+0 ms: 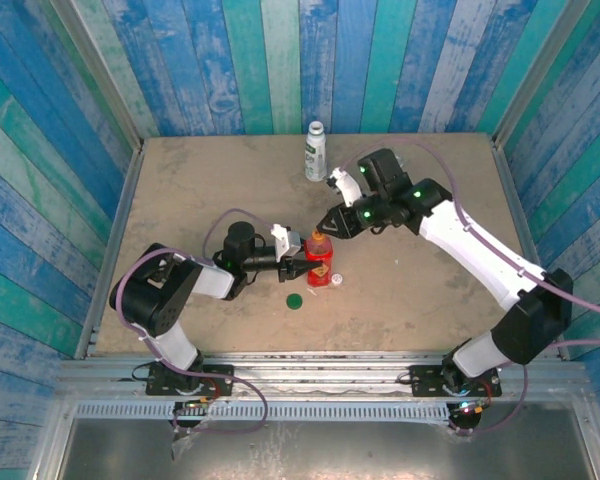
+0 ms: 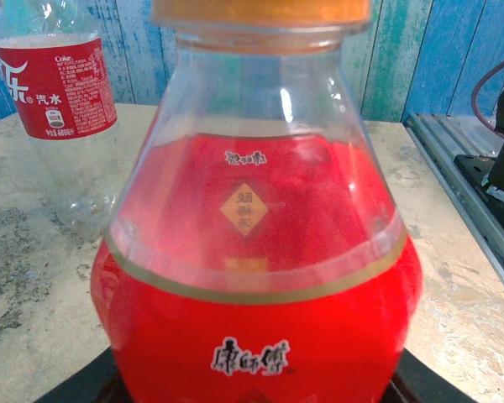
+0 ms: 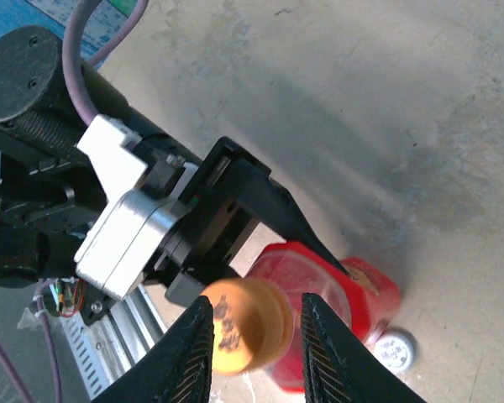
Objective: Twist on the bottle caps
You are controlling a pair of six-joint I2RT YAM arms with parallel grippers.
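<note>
From above, my left gripper (image 1: 310, 262) is clamped on the red bottle (image 1: 318, 268), holding it upright. My right gripper (image 1: 326, 235) leans in over its neck, where the orange cap (image 1: 320, 240) sits. The green cap (image 1: 294, 300) lies on the table just below my left fingers and the white cap (image 1: 337, 279) is just past the bottle. The white-labelled bottle (image 1: 315, 152) stands well beyond my right hand. In my left wrist view the red bottle (image 2: 252, 294) is pressed right up to me with the orange cap (image 2: 260, 10) on top, and the clear bottle (image 2: 55, 84) is behind it, off to one side. In my right wrist view my fingers bracket the orange cap (image 3: 248, 326). A thin gap shows on one side, so I judge that hand is closing, not clenched. I take this to be mid-screwing the first cap: next I should close squarely on it and twist while my left hand braces the bottle.
</note>
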